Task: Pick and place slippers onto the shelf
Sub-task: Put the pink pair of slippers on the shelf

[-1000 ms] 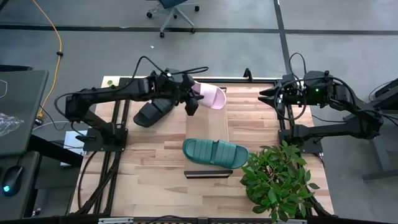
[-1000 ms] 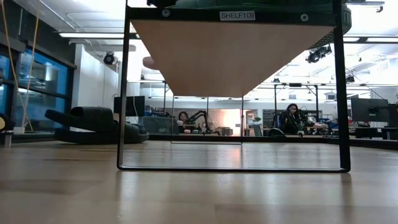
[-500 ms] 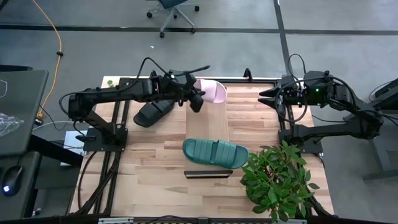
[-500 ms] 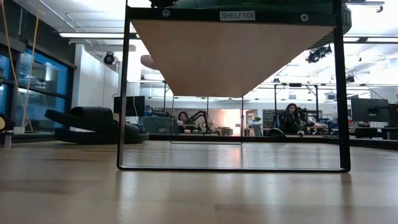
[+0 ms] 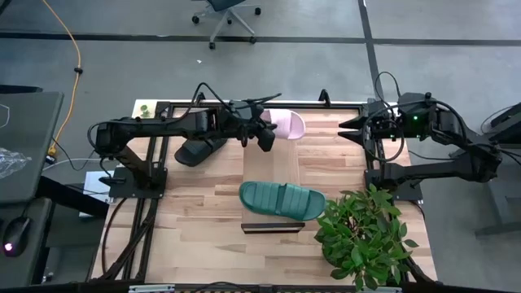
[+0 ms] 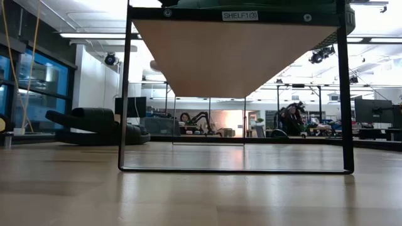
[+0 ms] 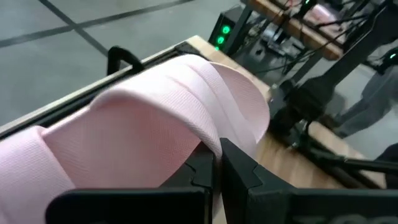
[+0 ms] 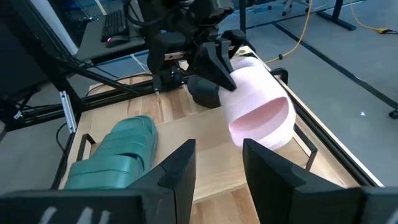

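I had the left pincer [image 5: 264, 135] clamped on the pink slipper [image 5: 286, 124], shelf [image 5: 271, 159] right beneath it, slipper's long axis crossing the board; right pincer [image 5: 346, 125] apart, idle

Bare shelf [image 5: 273, 163] between pink slipper [image 5: 286, 124] and teal slipper [image 5: 282, 199]

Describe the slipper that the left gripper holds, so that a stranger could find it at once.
Start at the long light-wood shelf in the middle of the table. Over its far end, the left gripper is shut on the pink slipper and holds it in the air. The teal slipper lies on the shelf; the black slipper rests on the table.
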Motion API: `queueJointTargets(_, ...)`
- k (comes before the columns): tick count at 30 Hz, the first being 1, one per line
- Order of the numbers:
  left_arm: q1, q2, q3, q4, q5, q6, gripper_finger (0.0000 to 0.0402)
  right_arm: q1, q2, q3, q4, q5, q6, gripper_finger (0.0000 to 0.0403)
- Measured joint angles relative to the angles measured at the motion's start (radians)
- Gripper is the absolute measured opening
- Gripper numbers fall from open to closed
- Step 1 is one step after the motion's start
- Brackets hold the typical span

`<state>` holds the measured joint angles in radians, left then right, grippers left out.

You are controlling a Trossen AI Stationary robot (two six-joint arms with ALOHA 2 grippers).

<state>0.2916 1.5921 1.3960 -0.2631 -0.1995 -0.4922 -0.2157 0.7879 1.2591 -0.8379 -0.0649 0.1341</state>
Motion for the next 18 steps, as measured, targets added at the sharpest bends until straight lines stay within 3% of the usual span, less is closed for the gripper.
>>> queueJointTargets(18, -0.002, 0.013, 0.0, 0.039, -0.011, -0.061, 0.0, 0.0, -0.017, -0.001, -0.016, -0.004, -0.022, 0.0123)
